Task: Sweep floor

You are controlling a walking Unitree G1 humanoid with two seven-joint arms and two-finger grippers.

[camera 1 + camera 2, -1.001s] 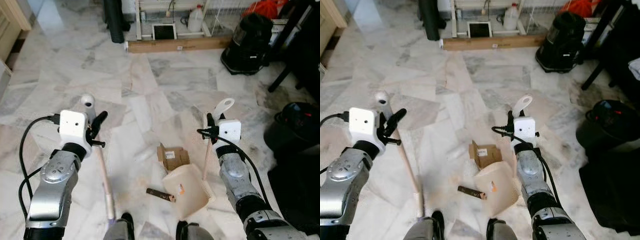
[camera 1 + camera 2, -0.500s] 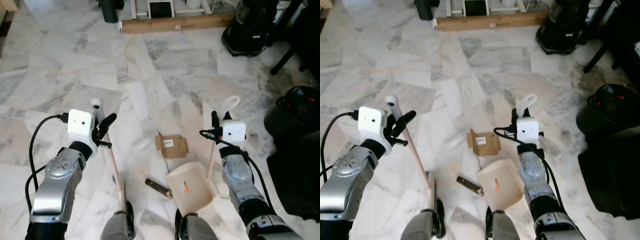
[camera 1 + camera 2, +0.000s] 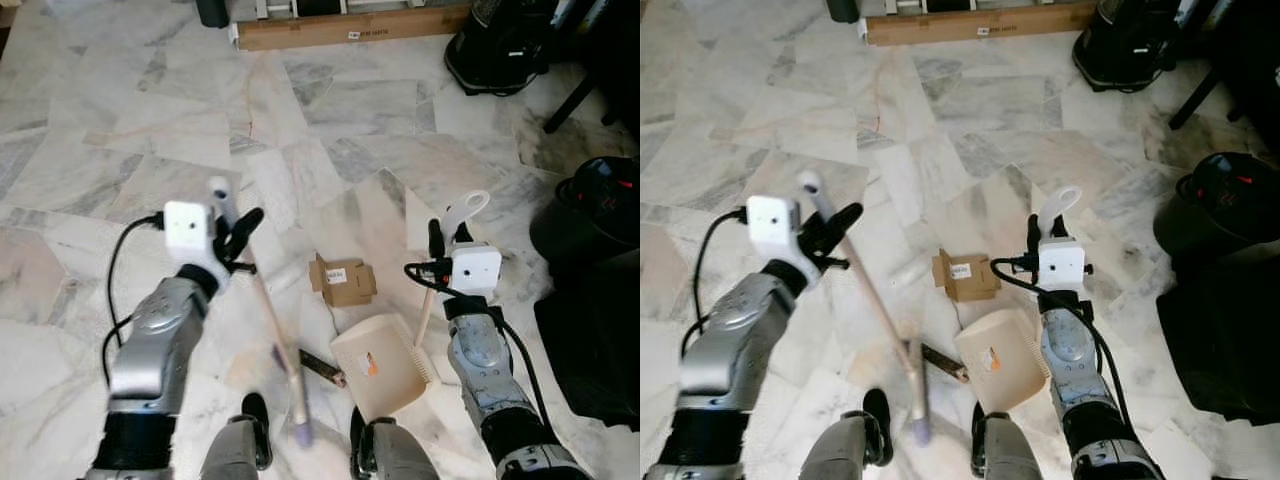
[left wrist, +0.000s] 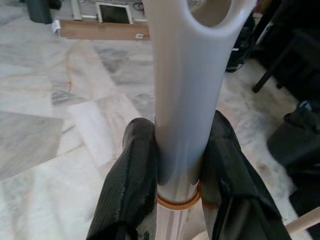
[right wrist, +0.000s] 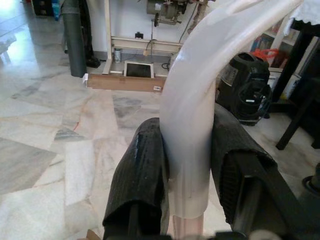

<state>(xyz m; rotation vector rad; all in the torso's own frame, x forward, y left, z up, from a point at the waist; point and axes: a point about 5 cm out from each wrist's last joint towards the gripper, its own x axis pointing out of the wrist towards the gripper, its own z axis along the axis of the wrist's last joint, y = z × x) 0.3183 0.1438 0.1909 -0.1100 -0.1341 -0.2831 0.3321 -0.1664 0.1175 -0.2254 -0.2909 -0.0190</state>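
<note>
L claw (image 4: 177,165) on 1 broom (image 3: 268,310), R claw (image 5: 187,170) on 1 dustpan (image 3: 385,365)

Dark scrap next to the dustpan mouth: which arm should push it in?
Left. The left gripper holds the broom, whose head sits beside the dark scrap. The right gripper is clamped on the dustpan handle and should just keep it steady.

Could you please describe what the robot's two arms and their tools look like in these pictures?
Both arms are jointed silver-grey metal. Each wrist carries a white box-shaped camera with a looping black cable. The left tool and right tool each have two long black fingers.
</note>
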